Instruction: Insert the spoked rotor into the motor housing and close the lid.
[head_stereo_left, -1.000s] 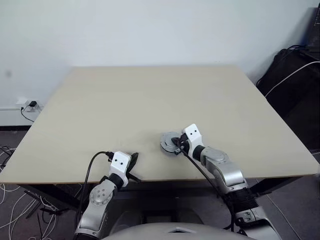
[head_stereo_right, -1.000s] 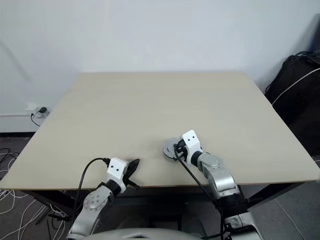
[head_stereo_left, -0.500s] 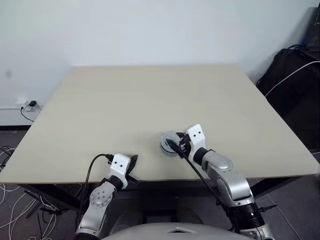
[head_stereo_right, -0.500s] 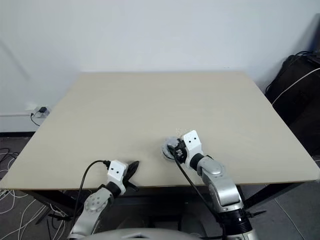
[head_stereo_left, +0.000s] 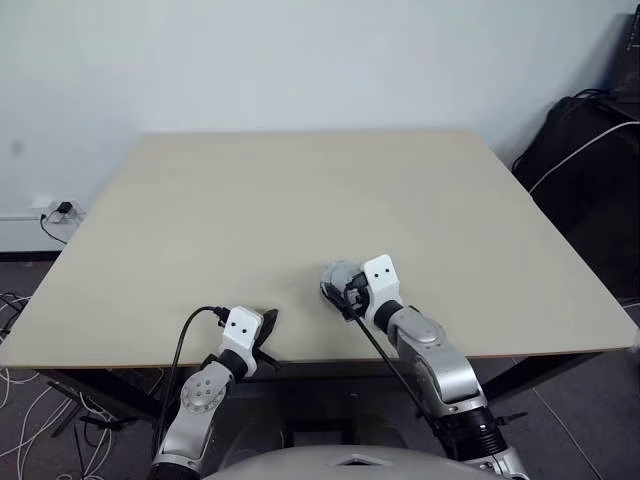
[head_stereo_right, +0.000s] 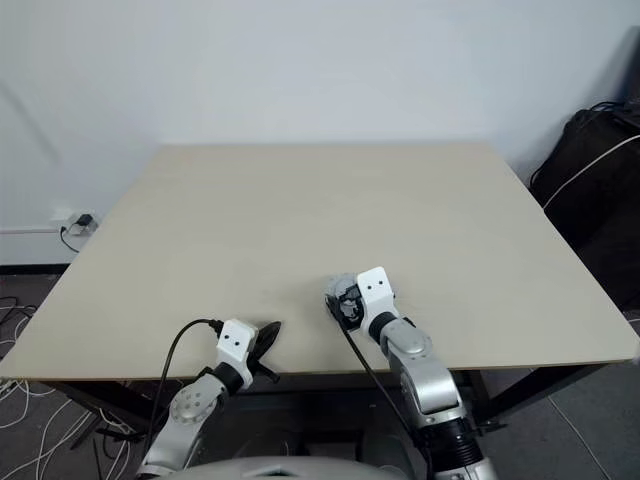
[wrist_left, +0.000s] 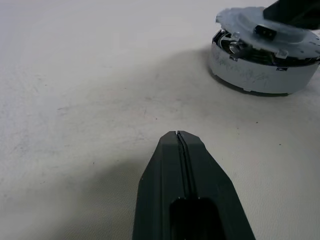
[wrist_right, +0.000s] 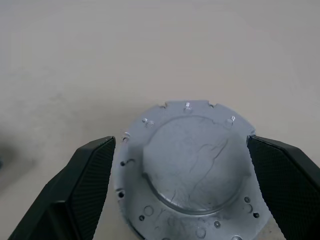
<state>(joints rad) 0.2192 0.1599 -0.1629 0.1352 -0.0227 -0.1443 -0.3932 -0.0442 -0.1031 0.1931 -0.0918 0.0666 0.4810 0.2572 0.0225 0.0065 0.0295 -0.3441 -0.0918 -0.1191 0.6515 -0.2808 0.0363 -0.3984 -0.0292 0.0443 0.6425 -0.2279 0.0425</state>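
Lid (wrist_right: 192, 165) tilted, not seated, on motor housing (wrist_left: 262, 70), near edge of surface (head_stereo_left: 300, 190), slightly right of centre. Right gripper (wrist_right: 182, 182) fingers spread wide either side of lid, not gripping. Left gripper (wrist_left: 180, 150) fingers closed, empty, well left of housing. Closing step judged unfinished; next, check seating. Surface otherwise bare; white wall (head_stereo_left: 300, 60) beyond, black bag (head_stereo_left: 590, 150) far right.

Matt, pale beige worktop (wrist_right: 75, 60), faintly scuffed; dull grey metal lid (wrist_right: 192, 170), scratched; tool fingers (wrist_right: 85, 172) of matt black textured plastic.
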